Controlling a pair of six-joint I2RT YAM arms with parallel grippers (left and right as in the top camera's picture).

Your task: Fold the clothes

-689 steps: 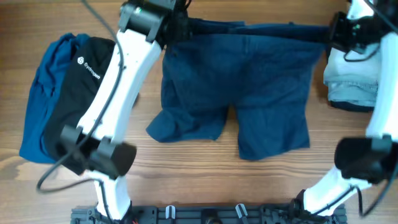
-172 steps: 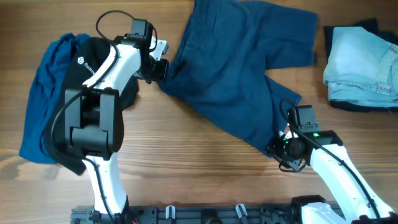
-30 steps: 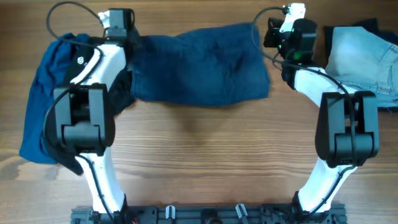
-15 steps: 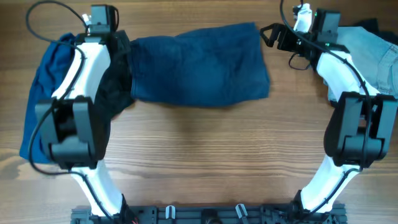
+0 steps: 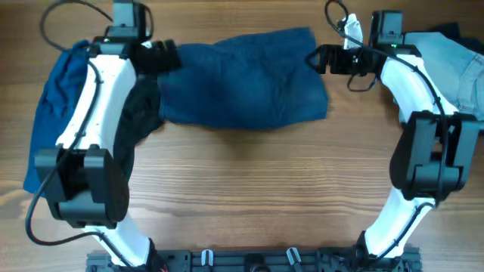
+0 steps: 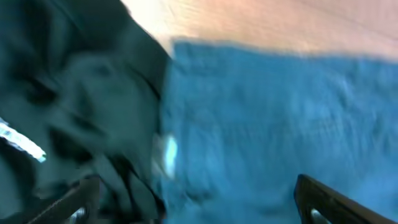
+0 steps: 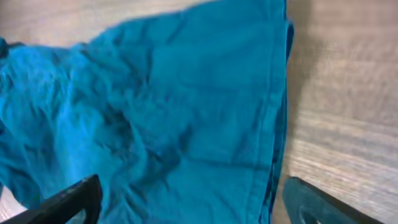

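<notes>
The navy shorts [image 5: 242,79] lie folded into a flat rectangle at the back middle of the table. My left gripper [image 5: 168,57] hangs open over their left edge, where they meet the black top [image 5: 140,113]. In the left wrist view the shorts [image 6: 280,124] and the black top [image 6: 74,112] lie below my left gripper [image 6: 196,208], with nothing between its fingers. My right gripper [image 5: 318,59] stands open at the shorts' right edge. In the right wrist view my right gripper [image 7: 189,208] is spread wide above the shorts [image 7: 174,112], gripping nothing. A royal-blue garment [image 5: 47,113] lies at the far left.
Pale blue denim [image 5: 454,68] lies folded at the back right, on something dark, just behind my right arm. Bare wooden table [image 5: 249,189] stretches in front of the shorts. A black rail [image 5: 249,261] runs along the table's front edge.
Both grippers have swung from behind the shorts down to their left and right edges. The right gripper's jaws have spread wide. The shorts have been folded.
</notes>
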